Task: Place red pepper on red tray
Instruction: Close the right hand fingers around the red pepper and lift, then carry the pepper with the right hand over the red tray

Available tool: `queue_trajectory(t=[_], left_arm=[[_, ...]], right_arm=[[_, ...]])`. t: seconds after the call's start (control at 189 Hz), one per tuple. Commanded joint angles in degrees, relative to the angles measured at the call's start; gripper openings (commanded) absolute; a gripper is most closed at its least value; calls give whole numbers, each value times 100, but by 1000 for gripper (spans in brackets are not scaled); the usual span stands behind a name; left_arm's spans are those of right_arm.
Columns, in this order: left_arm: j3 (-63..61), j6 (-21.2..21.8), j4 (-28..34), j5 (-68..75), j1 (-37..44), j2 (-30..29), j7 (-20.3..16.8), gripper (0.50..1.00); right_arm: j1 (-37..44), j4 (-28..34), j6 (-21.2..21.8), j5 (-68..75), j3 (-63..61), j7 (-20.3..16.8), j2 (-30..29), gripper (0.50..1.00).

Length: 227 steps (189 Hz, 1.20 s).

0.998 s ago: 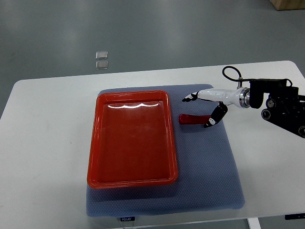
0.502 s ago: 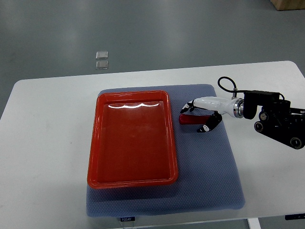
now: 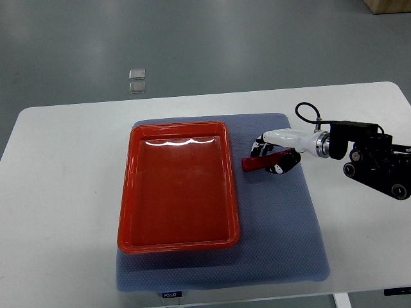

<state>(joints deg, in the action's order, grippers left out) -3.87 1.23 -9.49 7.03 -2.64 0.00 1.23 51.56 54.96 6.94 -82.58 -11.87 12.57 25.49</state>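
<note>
Right hand point(image 3: 275, 156) is curled round the red pepper point(image 3: 255, 163), fingers point(image 3: 261, 149) on the far side, thumb on the near side, closed on it. Contact looks real, but whether the pepper is lifted or on the mat: cannot tell from this steep angle. Only the pepper's end toward the tray pokes out of the grip; the rest is hidden under the palm and digits, so its full length and any stem are not readable.

Behind the hand, the white forearm runs into a black wrist assembly point(image 3: 372, 163) with a cable loop above it; the arm exits at the picture's right edge, cut off there.

Under the hand is a blue-grey mat point(image 3: 282, 231), textured, with a small label at its near edge, too small to read. The hand sits over the mat's far right part.

Just past the pepper's free end, away from the wrist, is the red tray point(image 3: 125, 212), lying on the same mat, pepper near its right rim but apart from it. Glare on the tray's far inner edge.

Mat lies on a white table point(image 3: 58, 192), near corners cut off by the frame. Beyond the table's far edge, well away from the hand, two small pale squares point(image 3: 137, 80) on the grey floor; cannot tell what they are.
</note>
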Motion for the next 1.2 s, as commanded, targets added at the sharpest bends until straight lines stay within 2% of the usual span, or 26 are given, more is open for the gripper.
queue_trajectory(t=[0.0, 0.306, 0.681, 0.93, 0.935, 0.988, 1.194], left_arm=[[0, 0, 0, 0, 0, 0, 0, 1000], [0, 0, 0, 0, 0, 0, 0, 1000], [0, 0, 0, 0, 0, 0, 0, 1000], [0, 0, 0, 0, 0, 0, 0, 1000], [0, 0, 0, 0, 0, 0, 0, 1000], [0, 0, 0, 0, 0, 0, 0, 1000], [0, 0, 0, 0, 0, 0, 0, 1000]], right_arm=[[3, -3, 0, -4, 0, 0, 0, 621], [74, -3, 9, 40, -35, 35, 88, 588], [838, 76, 176, 180, -52, 176, -9, 582], [1040, 357, 255, 180, -44, 343, -457, 588], [1136, 366, 264, 189, -9, 343, -683, 590], [1181, 366, 282, 163, 0, 343, -940, 594], [1207, 278, 361, -39, 247, 281, -1503, 596]])
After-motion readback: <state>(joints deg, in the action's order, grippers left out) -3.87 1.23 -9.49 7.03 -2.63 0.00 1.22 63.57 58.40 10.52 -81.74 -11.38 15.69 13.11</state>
